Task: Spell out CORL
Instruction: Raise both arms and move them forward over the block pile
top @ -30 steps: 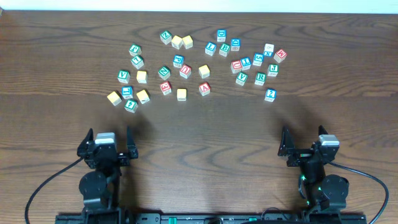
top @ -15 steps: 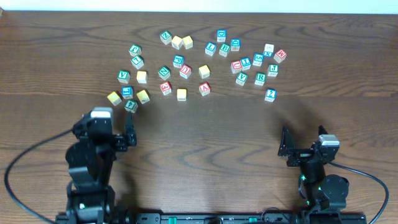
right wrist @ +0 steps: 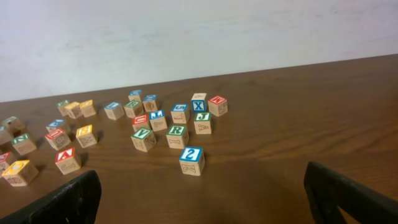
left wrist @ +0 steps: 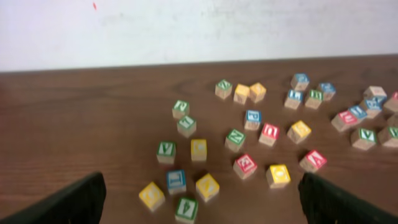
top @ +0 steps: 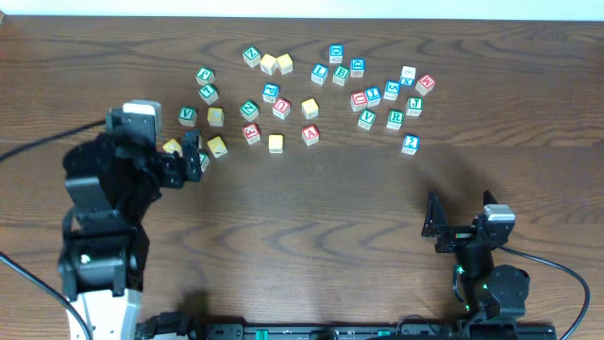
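Small wooden alphabet cubes are scattered across the far half of the dark table. The green R cube lies in the right cluster. The blue L cube sits near the back middle. Several yellow-faced cubes lie about, among them one at the front middle and one behind it; their letters are too small to read. My left gripper hangs open just short of the left cluster, holding nothing. My right gripper stands open and unloaded near the front right.
A red A cube and a green V cube sit among the others. A blue 2 cube is the nearest to the right gripper. Two yellow cubes, a blue one and a green one lie directly before the left fingers.
The left arm has risen from its rest at the front left and swung forward to the left cluster of cubes. The right arm and all cubes have stayed put.
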Action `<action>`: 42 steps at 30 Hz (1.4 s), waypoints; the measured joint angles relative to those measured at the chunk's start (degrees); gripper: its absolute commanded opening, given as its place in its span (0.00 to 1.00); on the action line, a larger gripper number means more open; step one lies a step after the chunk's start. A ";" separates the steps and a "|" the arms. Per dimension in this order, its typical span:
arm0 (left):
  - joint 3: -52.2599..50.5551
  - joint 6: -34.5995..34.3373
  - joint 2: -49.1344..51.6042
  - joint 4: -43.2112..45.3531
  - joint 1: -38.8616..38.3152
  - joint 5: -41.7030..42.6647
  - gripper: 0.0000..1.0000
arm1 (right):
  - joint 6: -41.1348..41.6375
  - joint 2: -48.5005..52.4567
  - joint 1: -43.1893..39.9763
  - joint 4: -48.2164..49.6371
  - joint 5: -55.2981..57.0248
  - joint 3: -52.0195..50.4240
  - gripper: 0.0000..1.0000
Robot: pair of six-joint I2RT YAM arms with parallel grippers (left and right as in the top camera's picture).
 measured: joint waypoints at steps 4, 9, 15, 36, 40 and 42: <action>5.79 0.02 2.51 -3.39 0.00 0.37 0.98 | 0.00 0.00 0.00 -0.02 0.00 0.00 0.99; 6.36 0.02 2.54 -4.33 0.00 1.27 0.97 | 0.00 0.00 0.00 -0.02 0.00 0.00 0.99; 6.36 0.02 2.64 -4.79 0.00 1.27 0.98 | 0.00 0.00 0.00 -0.02 -0.02 0.00 0.99; 6.36 0.02 2.64 -5.99 0.00 1.27 0.98 | 0.00 0.00 0.00 3.98 -0.68 0.00 0.99; 6.36 0.00 2.64 -5.99 0.00 1.29 0.98 | -0.02 0.00 0.00 4.39 -1.57 0.00 0.99; 6.36 0.00 2.64 -5.99 0.00 1.29 0.98 | -0.02 0.37 0.00 4.42 -2.16 0.09 0.99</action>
